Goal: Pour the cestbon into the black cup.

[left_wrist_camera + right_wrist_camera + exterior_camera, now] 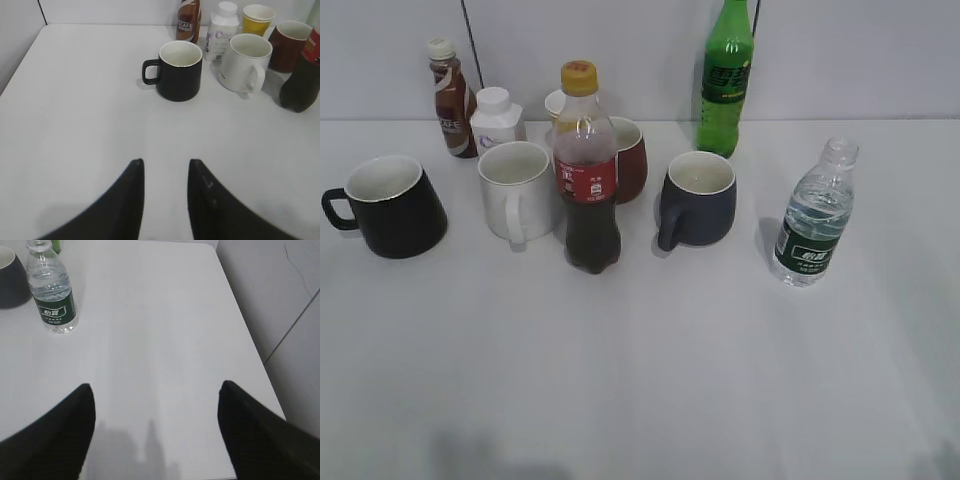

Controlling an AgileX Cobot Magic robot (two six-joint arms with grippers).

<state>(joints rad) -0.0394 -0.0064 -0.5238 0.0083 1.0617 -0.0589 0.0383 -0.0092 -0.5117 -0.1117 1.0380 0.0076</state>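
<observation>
Clear plastic, capless and upright, the cestbon (813, 216) stands at the right of the white surface (720, 380), just beside a navy mug (696, 198). The black cup (390, 206) sits far left, well apart, handle outward. Both end effectors hang over bare surface holding nothing: the left (165, 172) narrowly parted, the right (155, 395) spread wide.

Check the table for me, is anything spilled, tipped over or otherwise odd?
Nothing spilled or tipped. The one oddity: the cestbon, at the right, stands uncapped with water inside, unlike the capped cola bottle. The black cup stands upright at the far left.
</observation>
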